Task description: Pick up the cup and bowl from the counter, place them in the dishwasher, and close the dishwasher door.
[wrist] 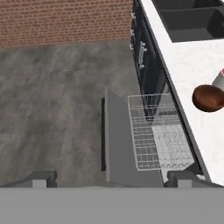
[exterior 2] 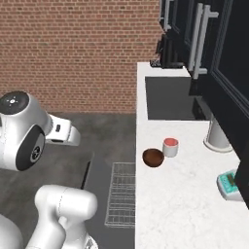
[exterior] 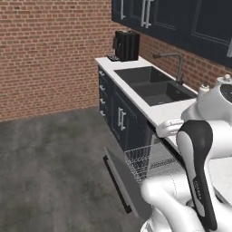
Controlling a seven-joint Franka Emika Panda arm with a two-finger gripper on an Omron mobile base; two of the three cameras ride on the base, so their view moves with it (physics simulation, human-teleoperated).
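The white cup point(exterior 2: 170, 147) with a pinkish-red inside stands on the white counter point(exterior 2: 185, 214), and the dark reddish-brown bowl point(exterior 2: 153, 157) sits just beside it near the counter's front edge. In the hand view the bowl point(wrist: 209, 98) shows at the right, with a sliver of the cup point(wrist: 220, 78) beyond it. The dishwasher door point(wrist: 116, 140) hangs open, dropped down, and the pale wire rack point(wrist: 157, 131) is pulled out over it. My gripper point(wrist: 113, 179) hovers high above the door, open and holding nothing, off to the floor side of the bowl.
A dark double sink point(exterior: 154, 84) with a faucet point(exterior: 174, 61) lies further along the counter, and a black appliance point(exterior: 126, 45) stands at its far end. A teal scale point(exterior 2: 228, 185) and a white cylinder point(exterior 2: 217, 138) sit near the wall. Grey floor point(exterior: 54, 158) spreads left of the door.
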